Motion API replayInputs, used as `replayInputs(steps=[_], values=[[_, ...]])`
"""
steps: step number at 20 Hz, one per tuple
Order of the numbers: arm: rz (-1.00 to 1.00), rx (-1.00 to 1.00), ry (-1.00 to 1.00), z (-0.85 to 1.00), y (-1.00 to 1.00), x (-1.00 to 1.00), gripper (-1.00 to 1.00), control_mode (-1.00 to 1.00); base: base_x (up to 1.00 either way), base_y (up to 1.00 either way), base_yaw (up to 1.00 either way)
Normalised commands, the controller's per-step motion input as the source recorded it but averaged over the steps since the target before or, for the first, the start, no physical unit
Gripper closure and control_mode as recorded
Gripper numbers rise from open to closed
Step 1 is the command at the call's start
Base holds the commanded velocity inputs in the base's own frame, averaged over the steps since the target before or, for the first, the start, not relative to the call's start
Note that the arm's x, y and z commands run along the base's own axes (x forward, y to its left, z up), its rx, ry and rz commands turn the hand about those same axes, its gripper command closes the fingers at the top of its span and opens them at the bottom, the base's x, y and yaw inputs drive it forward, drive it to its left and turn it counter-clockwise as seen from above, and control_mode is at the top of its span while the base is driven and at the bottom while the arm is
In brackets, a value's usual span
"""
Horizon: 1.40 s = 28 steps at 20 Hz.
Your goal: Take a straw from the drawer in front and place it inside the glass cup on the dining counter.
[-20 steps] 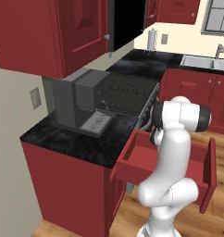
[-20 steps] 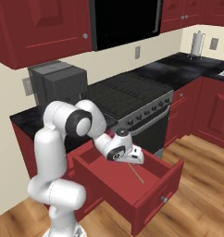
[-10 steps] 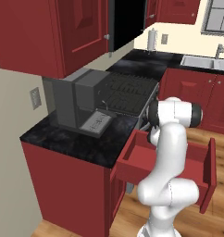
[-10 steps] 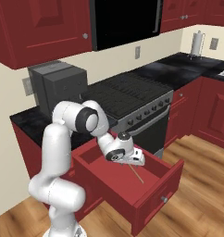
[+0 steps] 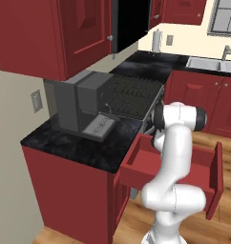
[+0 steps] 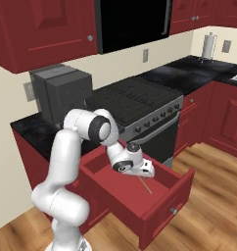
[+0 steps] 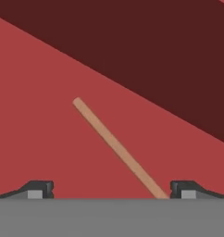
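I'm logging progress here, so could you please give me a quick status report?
Tool open, down inside the open drawer. Straw flat on drawer floor, between the fingertips, not gripped. Nothing in the way.

Evenly bright rendered light — soft shadows, no glare — slightly blurry, low-resolution edges.

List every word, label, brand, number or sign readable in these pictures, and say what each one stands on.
None: no readable text in these views.
The grey appliance on the counter shows no legible marking.
The stove's row of knobs is too small to show any figures.
The drawer and straw are plain.
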Motion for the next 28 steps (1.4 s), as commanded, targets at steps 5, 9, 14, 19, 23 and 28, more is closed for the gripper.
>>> replayInputs(steps=[5, 9, 14, 19, 23, 28], values=[[0.00, 0.00, 0.00, -0.16, -0.05, 0.17, -1.00, -1.00, 0.00, 0.00, 0.00], [0.00, 0.00, 0.00, -0.11, -0.06, 0.21, -1.00, -1.00, 0.00, 0.00, 0.00], [0.00, 0.00, 0.00, -0.09, -0.09, 0.24, -1.00, -1.00, 0.00, 0.00, 0.00], [0.00, 0.01, 0.00, -0.12, -0.13, 0.18, -1.00, -1.00, 0.00, 0.00, 0.00], [0.00, 0.03, 0.00, -0.16, -0.14, 0.11, -1.00, -1.00, 0.00, 0.00, 0.00], [0.00, 0.01, 0.00, -0.32, -0.02, 0.00, -1.00, -1.00, 0.00, 0.00, 0.00]])
